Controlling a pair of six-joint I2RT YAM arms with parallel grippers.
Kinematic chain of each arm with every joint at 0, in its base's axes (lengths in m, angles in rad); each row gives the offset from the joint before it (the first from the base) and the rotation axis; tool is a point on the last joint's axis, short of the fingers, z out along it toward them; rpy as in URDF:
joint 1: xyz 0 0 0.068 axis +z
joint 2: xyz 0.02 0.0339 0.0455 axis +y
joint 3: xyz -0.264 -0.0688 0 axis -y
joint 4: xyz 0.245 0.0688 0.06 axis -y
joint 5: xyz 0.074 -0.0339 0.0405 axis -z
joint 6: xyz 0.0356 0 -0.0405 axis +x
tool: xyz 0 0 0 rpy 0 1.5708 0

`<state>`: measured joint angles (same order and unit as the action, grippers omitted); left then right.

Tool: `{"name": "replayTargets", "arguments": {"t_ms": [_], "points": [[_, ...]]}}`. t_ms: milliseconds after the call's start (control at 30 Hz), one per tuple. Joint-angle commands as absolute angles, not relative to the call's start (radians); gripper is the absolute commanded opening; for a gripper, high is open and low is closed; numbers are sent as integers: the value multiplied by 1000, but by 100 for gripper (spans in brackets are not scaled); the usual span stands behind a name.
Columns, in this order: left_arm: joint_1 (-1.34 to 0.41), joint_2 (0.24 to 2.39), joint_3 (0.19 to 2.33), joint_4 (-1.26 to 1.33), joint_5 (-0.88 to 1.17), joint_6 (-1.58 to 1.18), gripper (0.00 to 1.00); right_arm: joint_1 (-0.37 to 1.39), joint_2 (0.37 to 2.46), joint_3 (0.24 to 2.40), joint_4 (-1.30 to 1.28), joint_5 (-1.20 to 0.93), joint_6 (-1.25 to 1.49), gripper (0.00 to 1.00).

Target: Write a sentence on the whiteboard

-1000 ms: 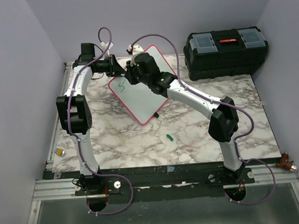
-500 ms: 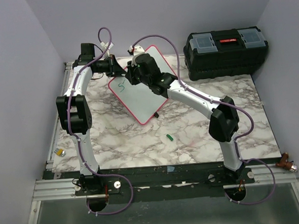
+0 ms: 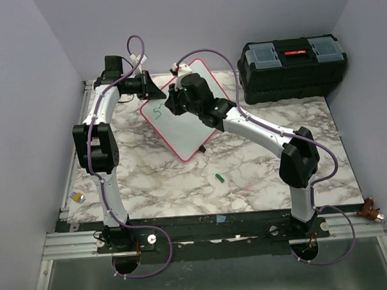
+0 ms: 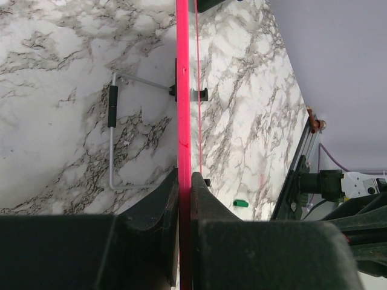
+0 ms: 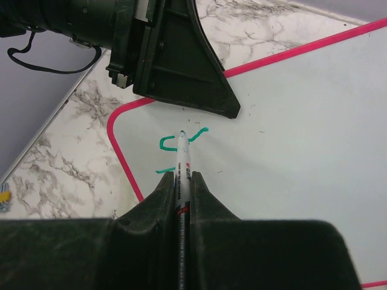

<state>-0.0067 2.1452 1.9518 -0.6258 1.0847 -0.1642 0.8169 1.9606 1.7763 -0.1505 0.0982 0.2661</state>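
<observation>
Whiteboard (image 3: 179,123): propped at a tilt on the marble worktop (image 3: 248,174), with a wire stand (image 4: 112,139) behind it; glossy white face in a thin pink-red frame.
Sentence (image 5: 164,144): only a few green strokes near the whiteboard's upper left corner; most of the face is bare, so the writing looks barely begun.
Left claw (image 4: 184,175): closed on the whiteboard's frame at that same corner, one finger on the face and one on the back.
Right claw (image 5: 182,175): pinched tight around a marker (image 5: 183,158) over the whiteboard's face; the tip sits at the green strokes and seems to rest on the surface.
Board handling: probably light and stiff, with a slick face. Leaning on a thin stand, it would likely slide or tip under pen pressure without a steadying grip.
Best hold: the frame edge, close to where the writing goes, clear of the face so nothing smears.
Marker handling: slim, smooth and light; it may twist between the fingers if pressed hard, so a light stroke suits it.
Green cap (image 3: 218,177): lies on the worktop in front of the whiteboard's lower edge, apart from it.
Black toolbox (image 3: 292,60): stands off the whiteboard's right side, well apart.
</observation>
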Motion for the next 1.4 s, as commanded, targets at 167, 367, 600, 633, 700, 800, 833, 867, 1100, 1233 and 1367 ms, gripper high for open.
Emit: {"name": "replayTargets", "arguments": {"t_ms": [167, 367, 600, 633, 700, 800, 833, 867, 1100, 1233, 1367], "points": [[-29, 2151, 1968, -634, 1106, -119, 0, 822, 2018, 1854, -169, 83, 278, 1], [-29, 2152, 1968, -633, 1107, -120, 0, 822, 2053, 1894, -184, 95, 271, 1], [-29, 2152, 1968, -635, 1109, -118, 0, 822, 2065, 1895, -189, 116, 263, 0], [-29, 2152, 1968, -635, 1108, -118, 0, 822, 2065, 1890, -189, 118, 263, 1], [-30, 2152, 1968, -633, 1109, -118, 0, 822, 2062, 1880, -189, 119, 261, 1], [-30, 2150, 1967, -634, 1111, -118, 0, 822, 2059, 1863, -189, 117, 260, 1], [-31, 2151, 1967, -634, 1111, -118, 0, 822, 2055, 1856, -189, 116, 260, 1], [-30, 2150, 1967, -635, 1109, -117, 0, 822, 2053, 1850, -188, 117, 262, 1], [-29, 2149, 1967, -638, 1108, -114, 0, 822, 2017, 1788, -183, 113, 266, 1], [-30, 2148, 1967, -640, 1108, -111, 0, 823, 1998, 1755, -181, 110, 269, 1], [-30, 2147, 1965, -640, 1107, -110, 0, 822, 1978, 1721, -181, 106, 275, 1]]}}
